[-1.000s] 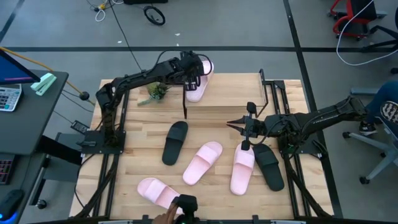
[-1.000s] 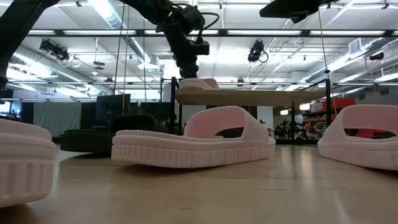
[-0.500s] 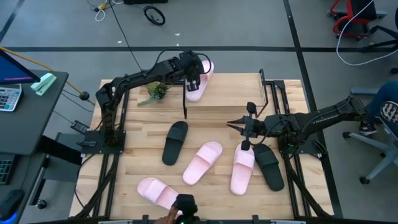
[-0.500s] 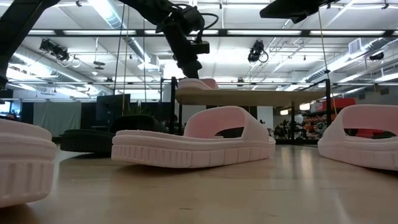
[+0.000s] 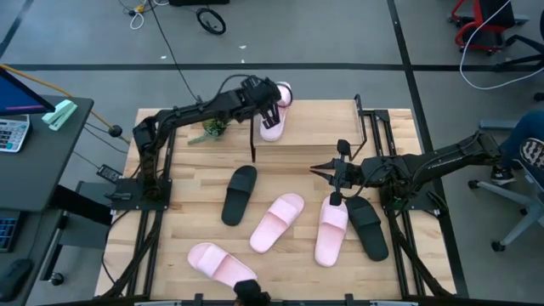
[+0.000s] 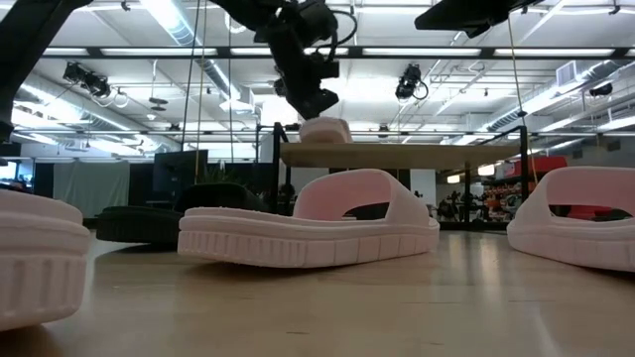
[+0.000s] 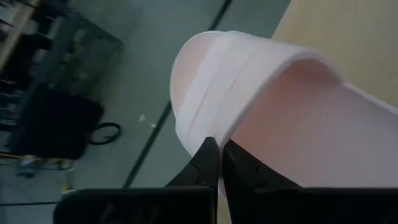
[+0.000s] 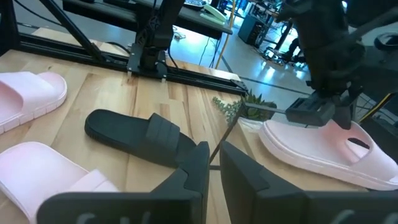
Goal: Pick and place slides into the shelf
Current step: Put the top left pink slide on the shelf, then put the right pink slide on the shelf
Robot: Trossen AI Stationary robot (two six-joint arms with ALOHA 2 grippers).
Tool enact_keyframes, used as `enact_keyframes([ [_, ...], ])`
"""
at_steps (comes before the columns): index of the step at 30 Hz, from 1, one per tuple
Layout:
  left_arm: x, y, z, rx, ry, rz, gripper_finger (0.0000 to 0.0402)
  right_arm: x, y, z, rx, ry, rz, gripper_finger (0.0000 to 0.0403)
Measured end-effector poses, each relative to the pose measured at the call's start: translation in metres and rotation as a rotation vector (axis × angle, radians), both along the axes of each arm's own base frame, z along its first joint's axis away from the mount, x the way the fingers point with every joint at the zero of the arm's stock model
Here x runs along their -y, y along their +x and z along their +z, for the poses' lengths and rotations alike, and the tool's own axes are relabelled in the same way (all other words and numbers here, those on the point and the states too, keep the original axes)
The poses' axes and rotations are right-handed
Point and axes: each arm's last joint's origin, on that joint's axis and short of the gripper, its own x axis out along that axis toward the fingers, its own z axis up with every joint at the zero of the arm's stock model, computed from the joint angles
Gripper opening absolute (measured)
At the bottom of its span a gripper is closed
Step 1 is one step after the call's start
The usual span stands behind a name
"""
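A pale pink slide (image 5: 274, 123) lies sole down on the shelf's wooden top board (image 5: 319, 136) at the far side. One end of it juts past the board's far edge (image 7: 205, 81). My left gripper (image 5: 270, 102) is shut, with its tips (image 7: 219, 148) at that slide's edge. My right gripper (image 5: 316, 168) hovers slightly open and empty over the table, near the shelf's near edge. Two black slides (image 5: 240, 194) (image 5: 367, 226) and three pink slides (image 5: 276, 221) (image 5: 331, 231) (image 5: 217, 262) lie flat on the table. My left gripper's shut fingertips (image 7: 211, 155) are against the side edge of the pink slide's sole (image 7: 198, 134), near the end that overhangs the board. The fingers slant down from the table's left. The slide stays sole down on the shelf board. No part of it is between the fingers.
A small green plant (image 5: 212, 126) stands on the table left of the shelf. The shelf's thin black frame legs (image 5: 254, 144) drop to the table. In the low view a pink slide (image 6: 308, 223) lies in front of the shelf (image 6: 397, 154). Arm mounts flank both table sides.
My left gripper has moved a little toward the table's right, closing. The pink slide on the shelf board has turned slightly and shifted with it. A person's hand at the table's near edge has drawn back out of view.
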Motion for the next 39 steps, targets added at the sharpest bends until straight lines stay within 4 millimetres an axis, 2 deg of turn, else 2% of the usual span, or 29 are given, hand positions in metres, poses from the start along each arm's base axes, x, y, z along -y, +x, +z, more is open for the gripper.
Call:
enact_keyframes([
  [7, 0.022, 0.008, 0.002, -0.014, 0.054, 0.021, 0.0012, 0.0, 0.0, 0.0, 0.0, 0.0, 0.0, 0.0045],
  [16, 0.026, -0.007, -0.008, -0.109, 0.014, 0.174, 0.0016, 0.0, 0.0, 0.0, 0.0, 0.0, -0.001, 0.0045],
  [22, 0.027, -0.008, -0.008, -0.111, 0.012, 0.179, 0.0014, 0.0, 0.0, 0.0, 0.0, 0.0, 0.0, 0.0045],
  [32, 0.027, -0.007, -0.008, -0.131, 0.021, 0.162, 0.0126, 0.0, 0.0, 0.0, 0.001, 0.0, 0.0, 0.0045],
  [36, 0.036, -0.004, -0.008, -0.213, 0.061, 0.09, 0.016, 0.0, 0.0, 0.0, 0.0, -0.002, 0.0, 0.0045],
  [39, 0.051, 0.001, -0.006, -0.273, 0.135, 0.065, 0.0179, 0.0, 0.0, 0.0, -0.005, -0.021, 0.005, 0.0045],
])
